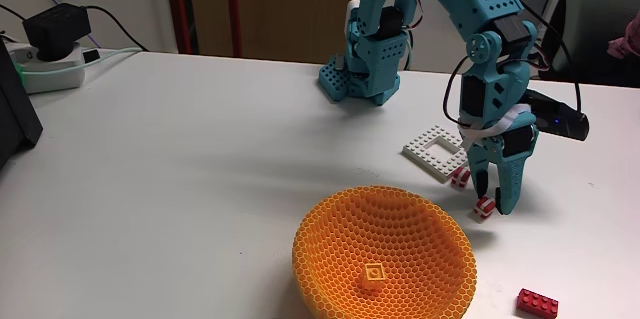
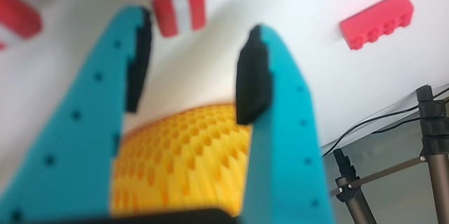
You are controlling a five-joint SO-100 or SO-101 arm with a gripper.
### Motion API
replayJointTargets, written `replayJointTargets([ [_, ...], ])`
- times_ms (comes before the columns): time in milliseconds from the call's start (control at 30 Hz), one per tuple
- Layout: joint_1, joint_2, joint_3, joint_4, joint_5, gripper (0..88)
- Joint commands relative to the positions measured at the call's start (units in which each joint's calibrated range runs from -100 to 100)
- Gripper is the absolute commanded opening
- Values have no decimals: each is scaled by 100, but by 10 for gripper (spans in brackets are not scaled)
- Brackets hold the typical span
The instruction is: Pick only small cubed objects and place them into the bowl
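Two red-and-white striped cubes show in the fixed view on the white table (image 1: 180, 159): one (image 1: 459, 178) lies just beside the near edge of a flat white frame plate (image 1: 436, 150), the other (image 1: 484, 207) sits a little nearer the camera, right against the tips of the teal arm's fingers (image 1: 497, 202). The fingers point down at the table and stand slightly parted, with nothing between them. An orange bowl (image 1: 330, 259) with a honeycomb wall stands just left of and below the fingers; a small orange studded cube (image 1: 372, 276) rests inside it near the bottom. A longer red brick (image 1: 538, 303) lies on the table to the right of the bowl, apart from it. The arm's base (image 1: 360, 69) stands at the far side of the table, and a power strip (image 1: 50, 64) with a black adapter sits at the far left.

From the wrist view, the two teal fingers (image 2: 193, 66) with black pads (image 2: 252, 76) stand spread and empty. One striped cube (image 2: 175, 1), blurred, lies just beyond the tips, nearer the left finger; a second (image 2: 17, 10) is at the left edge. The bowl's lattice (image 2: 184, 157) shows between the fingers, closer to the camera. The red brick (image 2: 377, 20) lies at the upper right.
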Motion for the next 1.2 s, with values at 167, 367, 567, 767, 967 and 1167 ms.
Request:
replayJointTargets([
  [167,-27,147,87,-359,20,155],
  [367,29,261,193,-637,151,55],
  [567,38,128,183,-490,161,1],
  [767,308,-1804,-703,701,190,0],
  [967,1772,-2324,-1367,648,391,25],
  [1167,3020,-1340,-1126,-12,435,122],
])
